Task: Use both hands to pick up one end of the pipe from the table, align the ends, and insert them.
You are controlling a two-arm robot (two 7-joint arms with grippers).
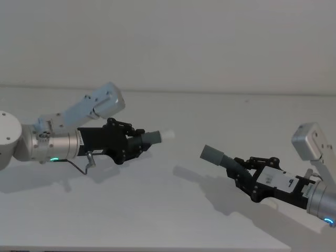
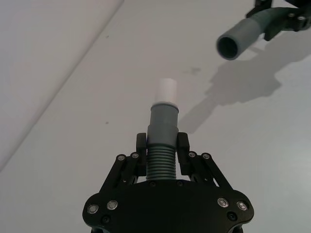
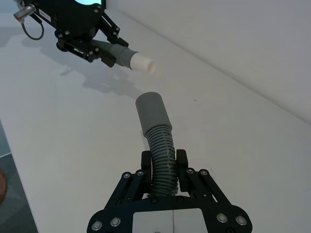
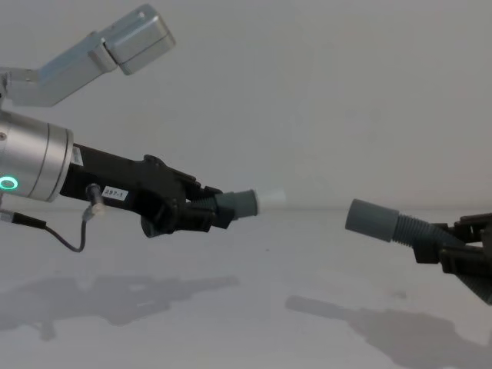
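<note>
White bench (image 1: 157,210) lies under both raised tools in the head view: the left tool (image 1: 137,144) grips the white-tipped pipe piece (image 1: 155,137), the right tool (image 1: 242,172) grips the socket piece (image 1: 218,156), ends apart. Chest view: a small label on the left tool, unreadable.

An open gap separates the narrow white pipe tip (image 1: 168,135) from the wider plain grey socket collar (image 1: 212,155); beneath them lies the bare matte white tabletop (image 1: 173,210).
</note>
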